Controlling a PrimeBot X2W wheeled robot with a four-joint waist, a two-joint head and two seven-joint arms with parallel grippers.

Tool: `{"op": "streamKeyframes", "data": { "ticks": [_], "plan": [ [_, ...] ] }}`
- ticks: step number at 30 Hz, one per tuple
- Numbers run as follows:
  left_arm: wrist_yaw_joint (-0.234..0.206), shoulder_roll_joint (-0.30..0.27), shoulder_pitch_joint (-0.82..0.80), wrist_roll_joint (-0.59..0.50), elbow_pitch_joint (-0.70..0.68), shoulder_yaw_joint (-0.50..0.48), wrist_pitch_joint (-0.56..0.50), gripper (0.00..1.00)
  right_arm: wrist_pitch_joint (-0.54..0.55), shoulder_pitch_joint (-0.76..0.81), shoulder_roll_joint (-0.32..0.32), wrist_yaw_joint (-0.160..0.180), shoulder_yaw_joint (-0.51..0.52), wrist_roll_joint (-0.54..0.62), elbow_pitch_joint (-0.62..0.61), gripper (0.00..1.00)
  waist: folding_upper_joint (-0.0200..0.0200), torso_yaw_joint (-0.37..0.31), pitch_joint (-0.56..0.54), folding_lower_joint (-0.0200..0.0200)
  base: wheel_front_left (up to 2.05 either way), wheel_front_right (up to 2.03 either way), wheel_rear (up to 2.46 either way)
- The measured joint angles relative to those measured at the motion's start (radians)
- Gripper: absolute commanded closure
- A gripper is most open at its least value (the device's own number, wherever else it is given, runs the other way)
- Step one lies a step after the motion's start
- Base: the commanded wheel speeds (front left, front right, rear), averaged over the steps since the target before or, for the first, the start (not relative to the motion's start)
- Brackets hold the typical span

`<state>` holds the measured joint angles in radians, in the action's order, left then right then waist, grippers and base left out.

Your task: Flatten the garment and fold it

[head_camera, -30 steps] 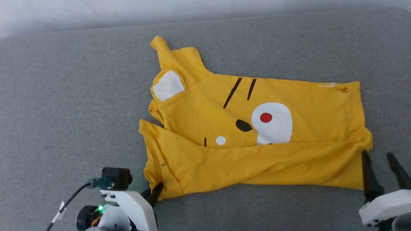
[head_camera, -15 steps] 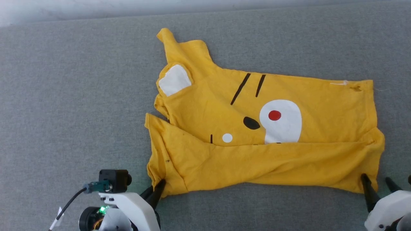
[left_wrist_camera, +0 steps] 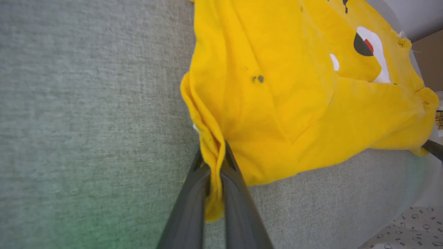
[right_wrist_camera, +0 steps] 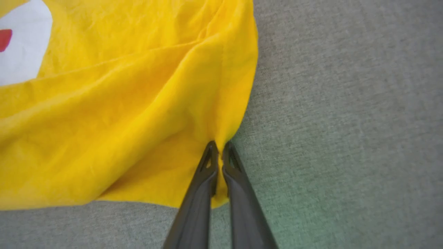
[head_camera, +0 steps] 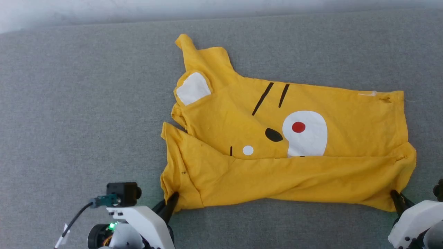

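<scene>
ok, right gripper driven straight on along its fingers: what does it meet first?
The bright yellow printed T-shirt: the right gripper is shut on its corner, so it would plough straight into the shirt's folded-over band ahead, probably bunching it on the grey fabric surface. Depth beyond is unclear.

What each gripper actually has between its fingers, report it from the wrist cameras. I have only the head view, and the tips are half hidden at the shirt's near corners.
Observer: In the left wrist view, the left gripper is shut on a bunched fold of the garment. A strip of yellow cloth runs down between the fingers toward the wrist.
Operator: Now the right one.
Observer: In the right wrist view, the right gripper is shut on the garment's corner, with a thin edge of cloth between the tips.
Operator: Report anything off the grey surface.
Observer: The left wrist view shows a pale patterned cloth past the edge of the grey surface.
</scene>
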<state>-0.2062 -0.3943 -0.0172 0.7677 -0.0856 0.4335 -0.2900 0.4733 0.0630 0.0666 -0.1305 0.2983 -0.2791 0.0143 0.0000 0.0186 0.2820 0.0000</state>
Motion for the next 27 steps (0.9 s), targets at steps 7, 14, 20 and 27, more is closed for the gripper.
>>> {"op": "streamKeyframes", "data": {
  "ticks": [7,14,20,27],
  "plan": [
    [-0.011,-0.020,0.014,0.039,-0.027,-0.067,0.013,1.00,-0.001,0.000,0.015,-0.001,0.024,-0.012,-0.038,1.00,0.0000,0.001,-0.041,0.0000,0.00,0.00,0.00],
    [-0.082,-0.063,0.142,0.097,-0.157,-0.121,-0.038,1.00,0.033,0.040,0.016,-0.002,0.055,-0.023,-0.142,1.00,0.0000,0.009,-0.080,0.0000,0.00,0.00,0.00],
    [-0.143,-0.073,0.297,0.134,-0.240,-0.125,-0.072,1.00,0.109,0.132,-0.007,-0.002,0.095,-0.033,-0.200,1.00,0.0000,0.023,-0.093,-0.0001,0.00,0.00,0.00],
    [-0.127,-0.018,0.328,0.165,-0.210,-0.109,-0.042,1.00,0.132,0.180,-0.013,-0.002,0.115,-0.032,-0.197,1.00,0.0000,0.034,-0.080,0.0000,0.00,0.00,0.00]
  ]
}}
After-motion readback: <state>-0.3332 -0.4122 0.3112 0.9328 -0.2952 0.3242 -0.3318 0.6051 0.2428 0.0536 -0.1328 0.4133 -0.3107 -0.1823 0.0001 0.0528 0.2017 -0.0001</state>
